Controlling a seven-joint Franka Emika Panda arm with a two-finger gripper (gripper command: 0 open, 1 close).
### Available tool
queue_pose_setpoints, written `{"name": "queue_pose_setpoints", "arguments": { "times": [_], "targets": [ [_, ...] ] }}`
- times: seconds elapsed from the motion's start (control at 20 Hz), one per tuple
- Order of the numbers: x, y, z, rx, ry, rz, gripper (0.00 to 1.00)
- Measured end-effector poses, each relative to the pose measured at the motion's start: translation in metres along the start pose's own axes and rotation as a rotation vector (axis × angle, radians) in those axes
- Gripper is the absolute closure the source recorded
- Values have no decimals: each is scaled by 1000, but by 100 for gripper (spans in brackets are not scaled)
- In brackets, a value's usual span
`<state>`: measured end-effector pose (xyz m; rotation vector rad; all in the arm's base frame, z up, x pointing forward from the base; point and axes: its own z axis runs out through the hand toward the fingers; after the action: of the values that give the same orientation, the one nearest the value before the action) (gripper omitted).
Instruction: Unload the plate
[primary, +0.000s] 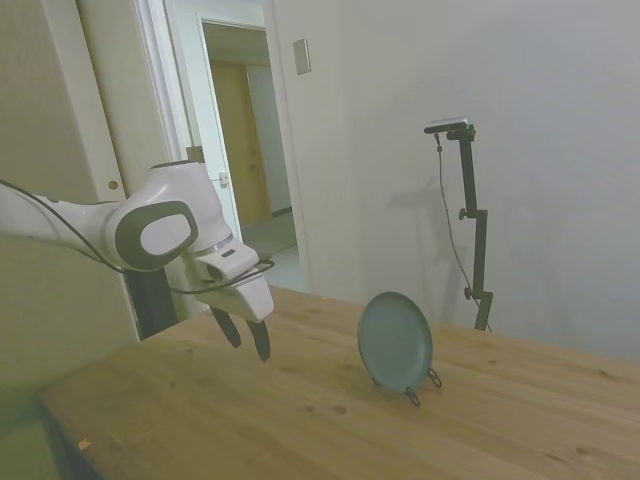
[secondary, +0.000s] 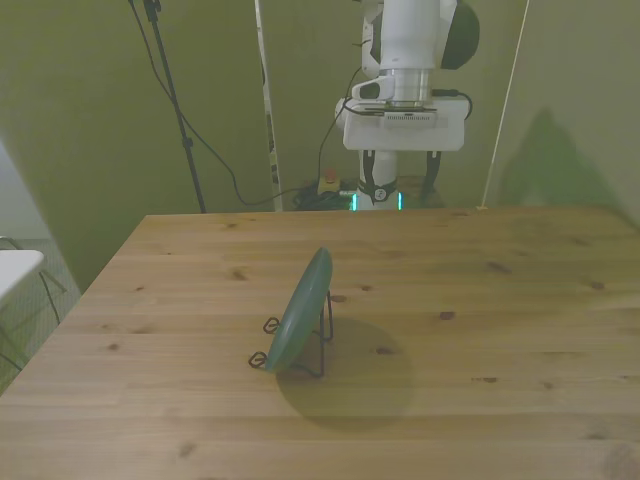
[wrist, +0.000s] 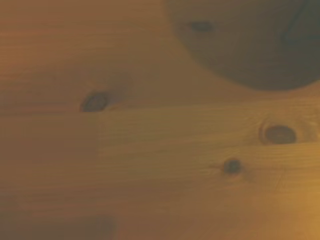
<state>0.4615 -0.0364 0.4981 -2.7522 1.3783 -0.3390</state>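
Your gripper (primary: 248, 334) hangs in the air above the table's (secondary: 500, 330) far edge in the front view, fingers (primary: 261, 341) pointing down, spread apart and holding nothing. The plate (primary: 395, 341) stands nearly upright, tilted back in the thin wire stand (secondary: 318, 345), near the middle of the table and a little to the front view's left; it sits well apart from the gripper, nearer the camera. Your wrist view shows only blurred wood grain with dark knots (wrist: 280, 133) and a rounded shadow (wrist: 250, 45).
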Motion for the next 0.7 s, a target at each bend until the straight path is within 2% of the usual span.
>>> {"name": "queue_pose_setpoints", "arguments": {
  "times": [0.45, 0.7],
  "targets": [
    [55, -37, -31, 1, 35, 52, 0],
    [96, -44, -47, 3, 48, 98, 0]
  ]
}}
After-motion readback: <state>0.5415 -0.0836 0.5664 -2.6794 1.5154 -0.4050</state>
